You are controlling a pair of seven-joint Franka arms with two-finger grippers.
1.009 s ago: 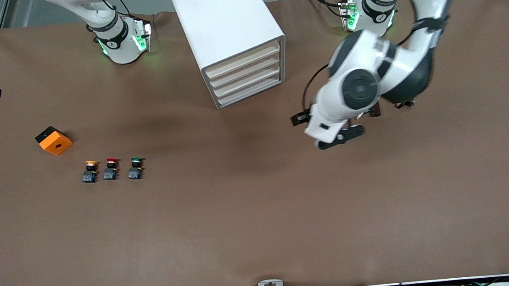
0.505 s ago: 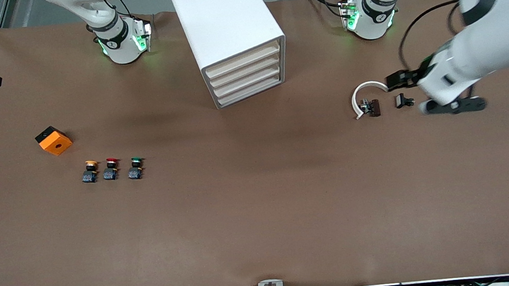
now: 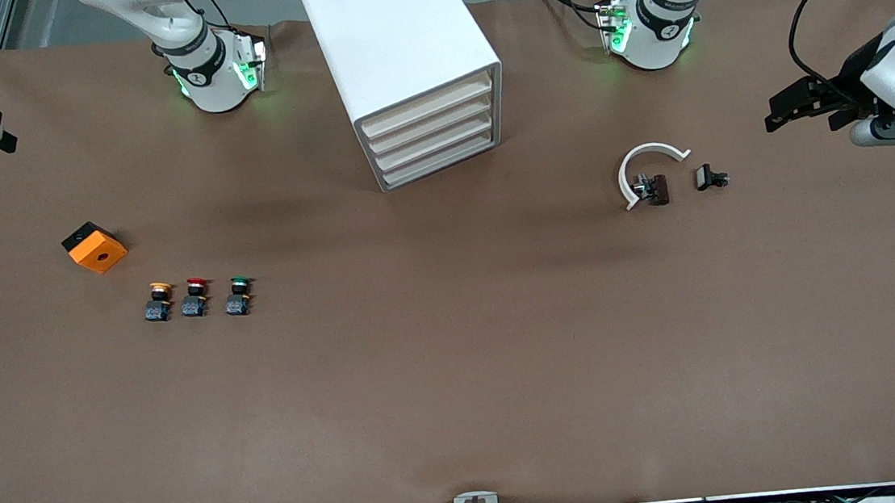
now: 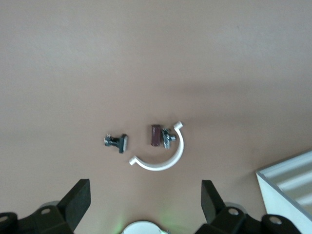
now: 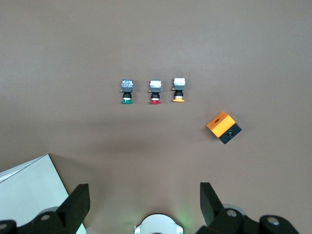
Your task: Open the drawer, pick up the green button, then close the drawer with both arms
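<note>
Brown covering is spread over the whole tabletop [image 3: 459, 380], and the white cabinet [image 3: 398, 53] stands between the two arm bases with all four drawers shut; the drawer [image 3: 440, 166] at the bottom is flush with the three above it. The button [image 3: 238, 295] with the green cap lies toward the right arm's end, last in a row with the red-capped button [image 3: 195, 297] and the yellow-capped button [image 3: 158, 301]; an orange box [image 3: 94, 247] sits just beside that row. None of these has been moved since a second ago.

What has changed is the left arm: a second ago it was bent low over the tabletop near the cabinet, hiding the small parts there, and it has since been swung outward. The left gripper [image 3: 795, 104] is now held high over the tabletop, toward its own end, its jaws spread wide and empty. A white curved clip [image 3: 642, 161] and a small black part [image 3: 708, 177] are thereby uncovered.

The right gripper [image 5: 141, 202] is seen from the front and from its wrist, above the button row, jaws wide and empty.
</note>
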